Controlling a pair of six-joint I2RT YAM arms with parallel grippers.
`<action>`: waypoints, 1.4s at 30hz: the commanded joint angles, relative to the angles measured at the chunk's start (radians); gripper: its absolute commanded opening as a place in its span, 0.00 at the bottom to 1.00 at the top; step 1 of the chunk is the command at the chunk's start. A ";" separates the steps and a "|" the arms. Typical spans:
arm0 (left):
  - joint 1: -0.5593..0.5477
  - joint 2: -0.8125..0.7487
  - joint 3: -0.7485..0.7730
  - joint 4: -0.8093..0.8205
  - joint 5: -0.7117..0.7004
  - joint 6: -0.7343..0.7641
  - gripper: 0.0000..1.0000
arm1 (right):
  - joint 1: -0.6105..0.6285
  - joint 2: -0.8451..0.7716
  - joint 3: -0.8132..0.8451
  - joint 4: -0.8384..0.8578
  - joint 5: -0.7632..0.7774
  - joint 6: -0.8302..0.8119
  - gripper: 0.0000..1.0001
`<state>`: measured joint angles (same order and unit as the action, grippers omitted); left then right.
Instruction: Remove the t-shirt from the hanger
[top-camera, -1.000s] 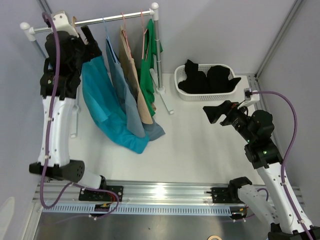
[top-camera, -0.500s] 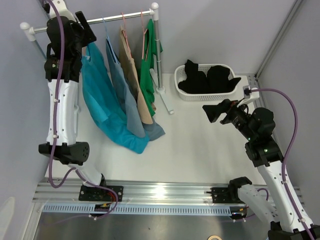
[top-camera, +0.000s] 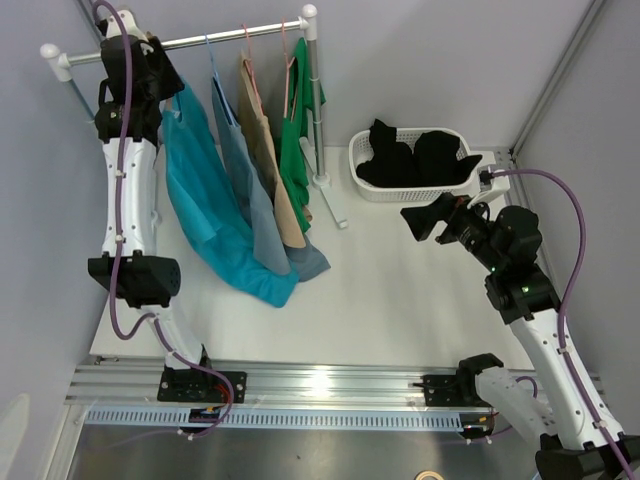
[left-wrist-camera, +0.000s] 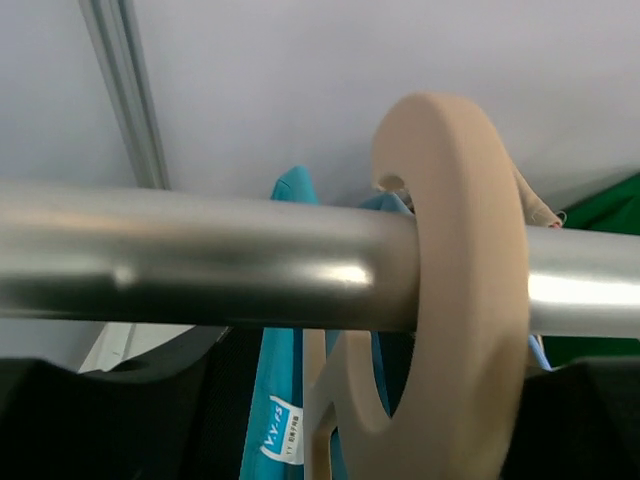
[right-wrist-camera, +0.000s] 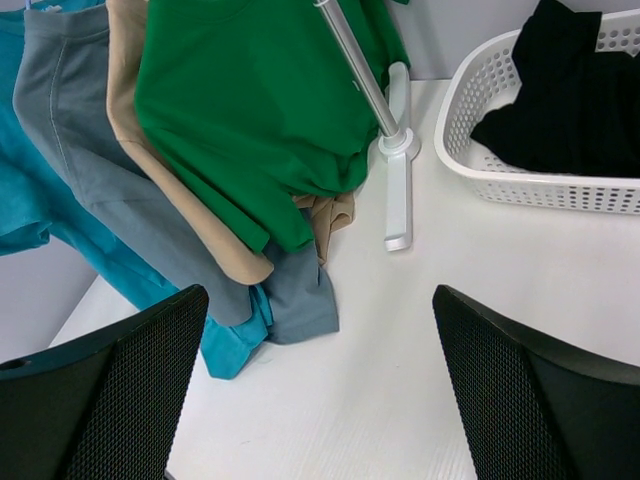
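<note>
A teal t-shirt (top-camera: 205, 200) hangs leftmost on the silver rail (top-camera: 240, 32) from a tan hanger. In the left wrist view the hanger's hook (left-wrist-camera: 460, 280) loops over the rail (left-wrist-camera: 200, 260), with the teal collar and its label (left-wrist-camera: 280, 400) below. My left gripper (top-camera: 160, 70) is up at the rail; its black fingers (left-wrist-camera: 100, 420) close on the hanger's neck and the collar (left-wrist-camera: 320, 420). My right gripper (top-camera: 430, 222) is open and empty above the table, apart from the clothes; its fingers (right-wrist-camera: 110, 390) frame bare table (right-wrist-camera: 320, 400).
Grey-blue (top-camera: 245, 170), tan (top-camera: 265, 150) and green (top-camera: 298, 130) shirts hang to the right of the teal one. The rack's post (top-camera: 315, 100) and foot (top-camera: 330, 205) stand mid-table. A white basket (top-camera: 360, 160) with black clothes (top-camera: 415, 160) sits at the back right.
My left arm has moved its gripper back and slightly down to the rail's left end. My right gripper has barely moved.
</note>
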<state>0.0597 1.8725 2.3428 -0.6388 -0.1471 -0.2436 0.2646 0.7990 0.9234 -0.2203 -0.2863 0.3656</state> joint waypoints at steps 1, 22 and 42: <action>0.005 -0.010 0.056 0.005 0.055 -0.026 0.52 | 0.004 0.011 0.032 0.055 -0.028 0.019 1.00; 0.009 -0.088 -0.025 -0.028 -0.038 -0.082 0.02 | 0.004 0.023 -0.009 0.101 -0.073 0.058 1.00; -0.170 -0.196 0.069 0.076 -0.149 0.064 0.01 | 0.004 0.029 -0.028 0.111 -0.111 0.065 1.00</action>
<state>-0.0605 1.7866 2.3474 -0.6544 -0.2306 -0.2398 0.2646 0.8249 0.8879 -0.1425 -0.3683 0.4255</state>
